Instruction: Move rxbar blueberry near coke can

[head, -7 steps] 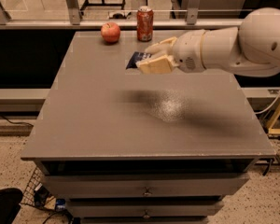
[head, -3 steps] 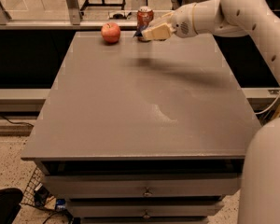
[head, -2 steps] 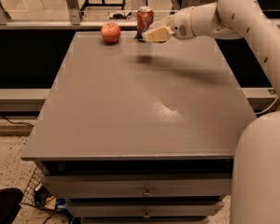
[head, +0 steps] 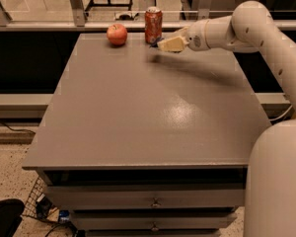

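Note:
The coke can [head: 153, 24] stands upright at the far edge of the grey table [head: 138, 112]. My gripper [head: 164, 44] reaches in from the right and sits just right of the can's base, low over the tabletop. It is shut on the rxbar blueberry [head: 155, 41]. Only a small dark navy end of the bar shows at the fingertips, right beside the can. The rest of the bar is hidden by the cream-coloured fingers [head: 170, 44].
A red apple [head: 117, 34] sits left of the can at the far edge. A metal rail and glass wall [head: 89, 25] run behind the table. My arm [head: 246, 28] spans the far right corner. Drawers [head: 153, 199] front the table.
My gripper has carried the bar from over the middle of the table to the far edge beside the can. Over the last second it has moved slowly.

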Robot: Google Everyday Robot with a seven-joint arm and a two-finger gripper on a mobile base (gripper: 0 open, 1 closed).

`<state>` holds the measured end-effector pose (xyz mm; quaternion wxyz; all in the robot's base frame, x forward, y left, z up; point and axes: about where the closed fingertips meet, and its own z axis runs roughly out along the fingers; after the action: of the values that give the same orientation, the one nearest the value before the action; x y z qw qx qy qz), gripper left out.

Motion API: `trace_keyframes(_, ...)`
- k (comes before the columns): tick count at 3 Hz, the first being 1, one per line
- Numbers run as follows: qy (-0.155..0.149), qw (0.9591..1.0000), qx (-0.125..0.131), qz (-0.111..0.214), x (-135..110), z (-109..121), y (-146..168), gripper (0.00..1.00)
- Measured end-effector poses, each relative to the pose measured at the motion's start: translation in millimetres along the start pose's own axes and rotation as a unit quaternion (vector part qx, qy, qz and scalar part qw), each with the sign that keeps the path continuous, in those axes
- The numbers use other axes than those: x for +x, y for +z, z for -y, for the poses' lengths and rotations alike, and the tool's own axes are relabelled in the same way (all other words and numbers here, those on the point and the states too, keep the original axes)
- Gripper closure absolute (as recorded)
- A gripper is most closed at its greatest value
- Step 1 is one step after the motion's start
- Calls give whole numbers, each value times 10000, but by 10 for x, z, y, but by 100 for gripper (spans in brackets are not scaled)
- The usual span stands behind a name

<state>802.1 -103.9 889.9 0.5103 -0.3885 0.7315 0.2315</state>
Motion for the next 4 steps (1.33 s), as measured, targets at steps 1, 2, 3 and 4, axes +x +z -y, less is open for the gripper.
trace_keyframes(1,176,9996,225,-37,121,168,-34,100)
trace_keyframes(2,264,9988,408,-37,141,313,-52,100)
trace_keyframes(3,264,9989,375,-40,144,291,-18,82)
trace_keyframes(4,268,9990,349,-45,150,274,19,57)
